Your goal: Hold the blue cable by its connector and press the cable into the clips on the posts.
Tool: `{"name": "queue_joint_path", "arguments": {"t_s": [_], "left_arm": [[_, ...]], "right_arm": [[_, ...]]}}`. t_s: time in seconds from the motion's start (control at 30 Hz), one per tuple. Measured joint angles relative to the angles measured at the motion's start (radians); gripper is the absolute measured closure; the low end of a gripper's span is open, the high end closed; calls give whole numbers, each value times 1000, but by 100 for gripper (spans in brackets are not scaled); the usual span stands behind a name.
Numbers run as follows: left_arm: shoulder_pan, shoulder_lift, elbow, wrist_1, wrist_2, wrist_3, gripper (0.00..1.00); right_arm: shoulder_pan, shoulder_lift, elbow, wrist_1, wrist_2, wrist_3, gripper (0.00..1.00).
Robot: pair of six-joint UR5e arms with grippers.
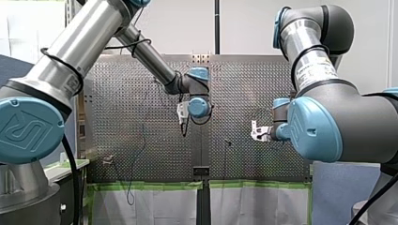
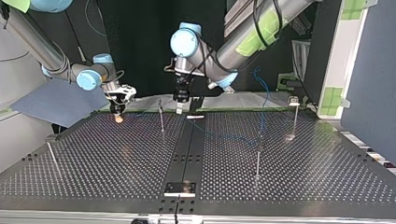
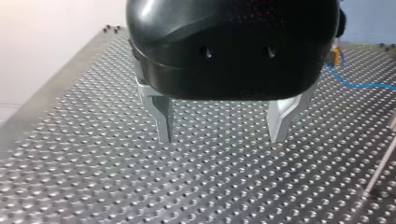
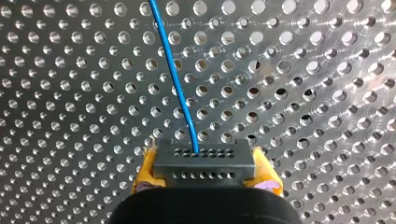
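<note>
Gripping the grey connector [image 4: 204,161] from both sides, my right pincer [image 4: 204,176] is closed on it. Its yellow pads [image 4: 145,171] press on the two short ends of the block. The blue cable [image 4: 173,70] comes out of one hole in the connector's face and runs away over the perforated desk [image 4: 70,93] in a light curve.

In the left wrist view my left pincer [image 3: 220,137] is wide open and holds nothing. Its metal fingers [image 3: 161,114] point down at the desk, and a part of the blue cable lies on the desk beyond them, to one side.

In the top view a black strip [image 2: 187,149] runs along the middle of the desk, from near to far. Nearest, to the view's right of the strip, stands a thin post [image 2: 258,158]. The cable passes close by it; I cannot tell if they touch. Well to the view's left of the strip stands a second post [image 2: 51,156]. Farther away, a third post [image 2: 161,119] stands just left of the strip, and a fourth post [image 2: 294,116] well right of it. Over the far end of the strip hangs my left pincer. Left of the strip, past the third post, my right pincer is low at the desk's far edge.
</note>
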Motion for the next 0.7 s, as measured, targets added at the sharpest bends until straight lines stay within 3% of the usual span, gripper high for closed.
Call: {"name": "queue_joint_path", "arguments": {"t_s": [0.5, 0.7], "left_arm": [[-11, 154, -154, -11, -17, -13, 0], [-14, 210, -210, 19, -10, -50, 0]], "right_arm": [[-5, 0, 0, -2, 0, 0, 100], [-5, 0, -8, 1, -1, -5, 100]]}}
